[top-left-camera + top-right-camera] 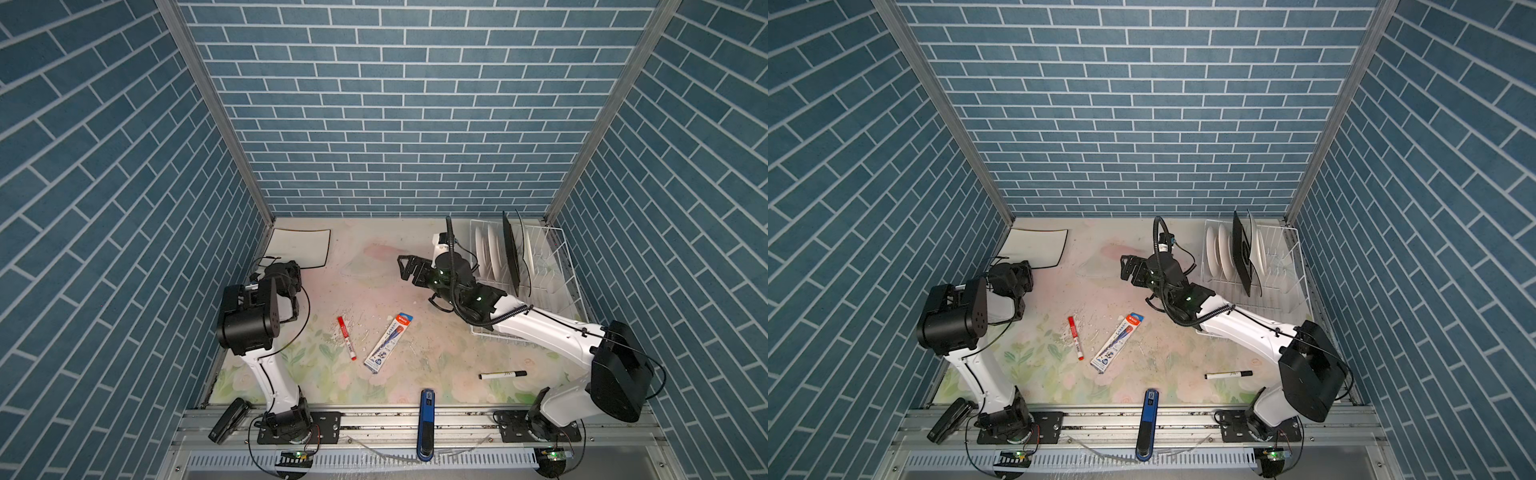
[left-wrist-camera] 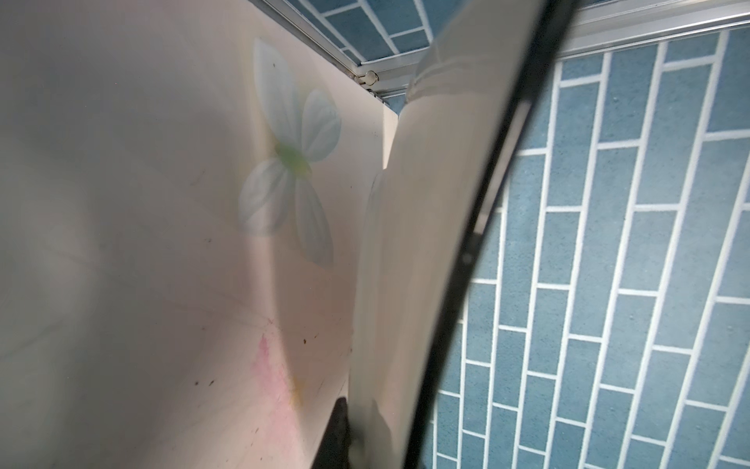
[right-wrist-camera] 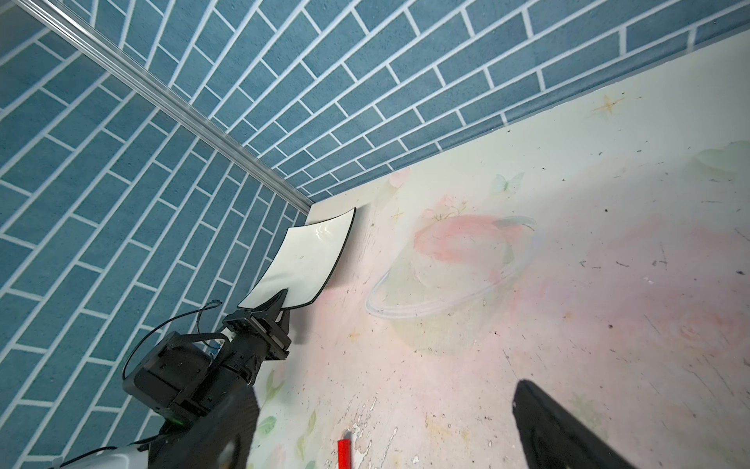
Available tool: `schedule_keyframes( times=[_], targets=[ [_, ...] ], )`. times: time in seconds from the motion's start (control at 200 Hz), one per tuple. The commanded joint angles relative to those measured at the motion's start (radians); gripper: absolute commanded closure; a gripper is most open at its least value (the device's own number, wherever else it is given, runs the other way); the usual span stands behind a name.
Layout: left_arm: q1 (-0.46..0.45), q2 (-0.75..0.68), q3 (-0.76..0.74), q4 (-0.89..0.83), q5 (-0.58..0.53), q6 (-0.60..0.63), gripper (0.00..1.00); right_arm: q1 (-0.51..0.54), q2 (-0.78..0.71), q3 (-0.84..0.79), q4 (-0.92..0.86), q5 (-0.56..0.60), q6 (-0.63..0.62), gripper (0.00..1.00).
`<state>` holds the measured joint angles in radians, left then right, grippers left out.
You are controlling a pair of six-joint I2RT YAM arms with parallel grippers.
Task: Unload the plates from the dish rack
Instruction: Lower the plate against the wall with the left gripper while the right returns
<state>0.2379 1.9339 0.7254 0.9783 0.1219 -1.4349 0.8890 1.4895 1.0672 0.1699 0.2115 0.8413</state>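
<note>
Blue brick walls [image 1: 415, 104]; left jaws pinch a square plate [image 3: 304, 260]; right jaws gape empty; packet [image 1: 388, 343] lettering illegible.

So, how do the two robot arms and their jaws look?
Both are built alike. The left arm and the right arm have white link shells and boxy black joint housings. Thin black cables loop beside them; a ribbed black hose runs along the right one, where small green lights glow. The jaws are black.

Rack [image 1: 567, 270] near end under right arm [image 1: 536, 324], plate [image 1: 297, 247] corner behind left arm [image 1: 270, 299], red marker [image 3: 344, 454] cut off in right wrist view, right fingers [image 3: 568, 430] blurred.
</note>
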Motion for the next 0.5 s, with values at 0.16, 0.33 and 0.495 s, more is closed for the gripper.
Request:
schedule_keyframes(
  times=[0.16, 0.33, 0.495],
  targets=[
    [0.011, -0.006, 0.062, 0.193, 0.028, -0.005, 1.00, -0.002, 0.005, 0.043, 0.015, -0.012, 0.028, 0.01],
    [0.014, -0.003, 0.062, 0.184, 0.030, 0.000, 1.00, -0.002, 0.007, 0.038, 0.018, -0.012, 0.033, 0.01],
    [0.012, -0.003, 0.059, 0.164, 0.030, 0.005, 1.00, -0.003, 0.010, 0.038, 0.021, -0.016, 0.033, 0.01]
  ],
)
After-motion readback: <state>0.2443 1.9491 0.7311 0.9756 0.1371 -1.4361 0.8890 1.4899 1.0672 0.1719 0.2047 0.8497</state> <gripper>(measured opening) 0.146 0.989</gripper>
